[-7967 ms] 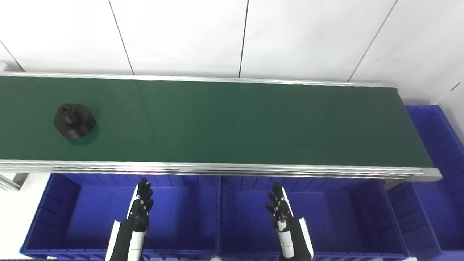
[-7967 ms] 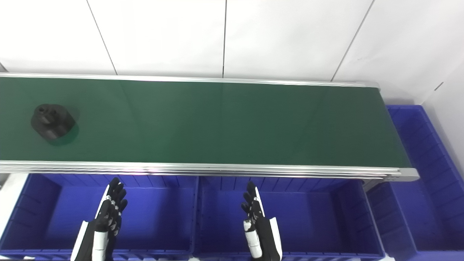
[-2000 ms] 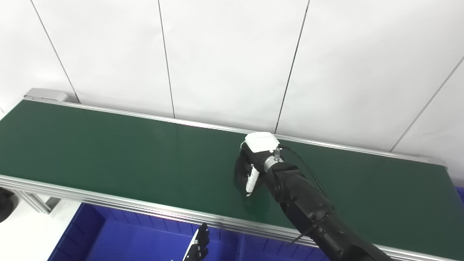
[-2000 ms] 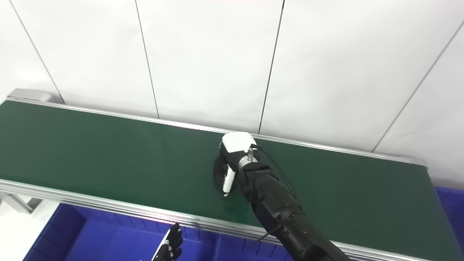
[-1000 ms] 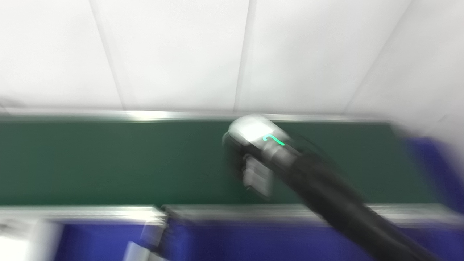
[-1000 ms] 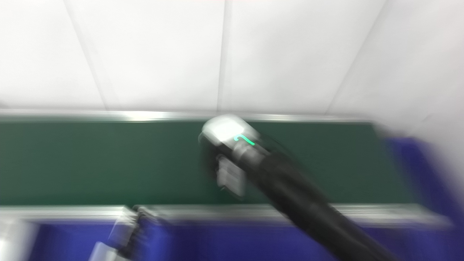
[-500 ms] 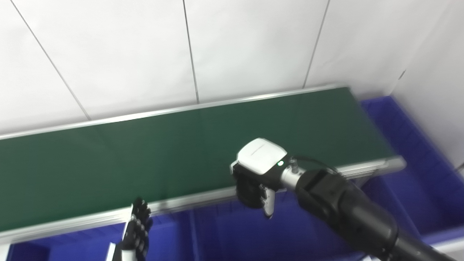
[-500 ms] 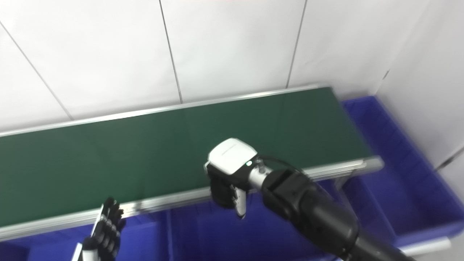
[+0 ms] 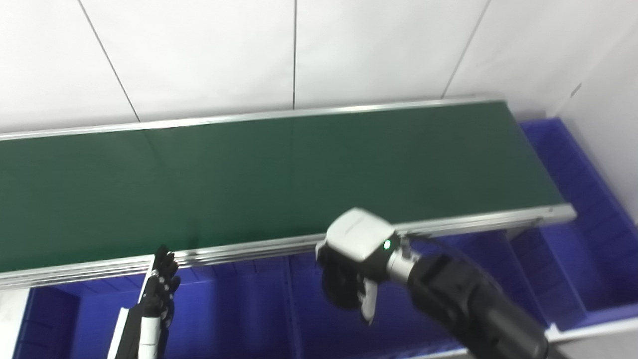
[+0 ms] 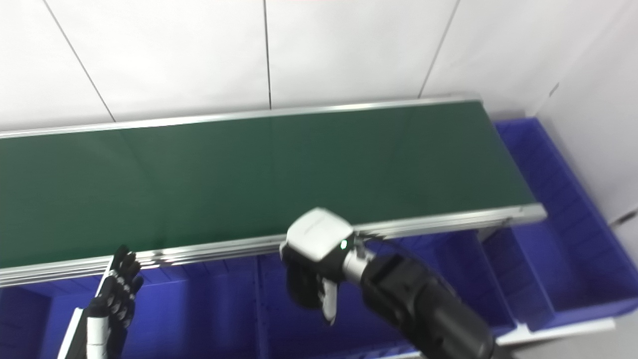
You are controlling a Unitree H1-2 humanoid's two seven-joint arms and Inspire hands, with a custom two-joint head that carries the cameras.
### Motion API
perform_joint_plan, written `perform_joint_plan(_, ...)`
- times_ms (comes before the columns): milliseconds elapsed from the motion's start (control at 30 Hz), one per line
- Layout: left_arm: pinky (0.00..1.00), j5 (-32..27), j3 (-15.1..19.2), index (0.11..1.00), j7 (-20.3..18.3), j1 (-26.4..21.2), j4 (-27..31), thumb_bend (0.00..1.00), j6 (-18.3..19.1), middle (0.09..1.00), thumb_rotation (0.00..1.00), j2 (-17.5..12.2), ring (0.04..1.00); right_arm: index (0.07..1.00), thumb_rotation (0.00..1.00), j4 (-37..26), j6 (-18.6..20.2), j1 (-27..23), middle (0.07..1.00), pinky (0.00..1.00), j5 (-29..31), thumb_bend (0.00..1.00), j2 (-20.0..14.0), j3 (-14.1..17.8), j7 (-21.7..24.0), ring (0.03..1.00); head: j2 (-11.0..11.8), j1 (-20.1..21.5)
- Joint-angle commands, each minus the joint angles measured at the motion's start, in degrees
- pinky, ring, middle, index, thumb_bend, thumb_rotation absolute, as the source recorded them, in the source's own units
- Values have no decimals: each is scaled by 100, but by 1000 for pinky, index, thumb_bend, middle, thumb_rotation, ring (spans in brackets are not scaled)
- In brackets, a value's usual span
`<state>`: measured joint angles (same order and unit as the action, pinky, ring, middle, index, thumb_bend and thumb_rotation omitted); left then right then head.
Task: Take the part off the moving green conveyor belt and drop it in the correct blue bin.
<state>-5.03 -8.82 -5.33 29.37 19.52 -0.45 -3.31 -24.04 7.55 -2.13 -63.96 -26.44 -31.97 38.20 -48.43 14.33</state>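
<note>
One green conveyor belt [image 9: 279, 169] is seen, bare. Three blue bins are counted; the middle bin [image 9: 398, 319] lies directly below the right hand [image 9: 351, 271], fingers curled round the one dark part [image 9: 339, 289], axis not discernible. Left hand [image 9: 159, 294], fingers spread, holds nothing, farther off.

Dark round part [image 9: 340, 291], held in right hand [image 9: 353, 259], lower centre, above blue bin [image 9: 309, 319], below green belt [image 9: 249, 174].

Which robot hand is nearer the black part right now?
Right. The right robot hand is closed around the black part above the middle blue bin; the left robot hand waits open, well off to its left.
</note>
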Motion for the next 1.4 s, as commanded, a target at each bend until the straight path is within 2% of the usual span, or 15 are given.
perform_joint_plan(0,1000,75,-58,1000,-23,14,236,866,-25,1000,942,43,1000,536,0,-89,-231,77,488,261,15,512,-55,171,-282,360,-5,-33)
perform_joint_plan(67,1000,90,-69,1000,-10,16,247,872,9,1000,935,76,1000,536,0,-89,-237,167,493,261,-84,512,-11,203,-273,363,8,-115)
perform_joint_plan(233,1000,100,-108,1000,9,37,279,872,57,1000,923,168,1000,549,0,210,-441,320,492,273,-221,509,4,179,-639,365,16,-237)
perform_joint_plan(367,1000,177,-156,1000,0,95,292,880,8,1000,927,212,1000,552,0,460,-593,372,490,262,-310,508,-16,156,-977,362,41,-346)
perform_joint_plan(467,1000,178,-194,1000,-11,129,314,869,-4,1000,933,223,1000,545,1,669,-730,424,492,284,-416,514,-32,177,-1417,387,47,-406)
perform_joint_plan(500,1000,167,-201,1000,-19,136,310,859,-27,1000,936,221,1000,607,164,740,-732,429,554,341,-502,680,-44,163,-1465,466,42,-414)
perform_joint_plan(533,1000,162,-208,1000,-26,146,311,857,-44,1000,937,221,1000,623,198,809,-725,431,570,352,-584,713,-55,150,-1474,479,39,-423)
perform_joint_plan(600,1000,141,-217,1000,-32,165,330,858,-23,1000,937,221,1000,751,442,970,-709,448,693,483,-695,883,-48,144,-1526,601,35,-425)
perform_joint_plan(633,1000,137,-219,1000,-31,171,338,861,-10,1000,936,221,1000,793,511,1003,-703,455,738,537,-719,930,-39,148,-1532,652,35,-425)
perform_joint_plan(667,1000,134,-223,1000,-31,173,349,863,4,1000,936,224,1000,815,546,1008,-715,465,762,566,-745,954,-39,139,-1528,679,32,-428)
perform_joint_plan(700,1000,133,-227,1000,-30,174,355,864,11,1000,938,225,1000,857,634,1003,-728,471,820,660,-764,982,-38,134,-1520,752,32,-428)
perform_joint_plan(833,1000,154,-234,1000,-12,174,362,869,16,1000,935,245,1000,911,766,972,-735,483,908,813,-804,1000,-35,88,-1383,861,38,-457)
perform_joint_plan(1000,1000,162,-253,1000,-22,167,360,843,5,1000,935,240,1000,927,787,882,-702,524,938,862,-719,1000,9,107,-1259,894,74,-471)
perform_joint_plan(1233,1000,170,-268,1000,-4,164,307,836,-44,1000,936,271,1000,922,808,751,-705,616,934,831,-532,1000,48,213,-1353,877,153,-519)
perform_joint_plan(1367,1000,243,-285,1000,37,167,267,842,-122,1000,933,319,1000,908,785,327,-516,917,914,801,234,1000,316,636,-1484,853,243,-614)
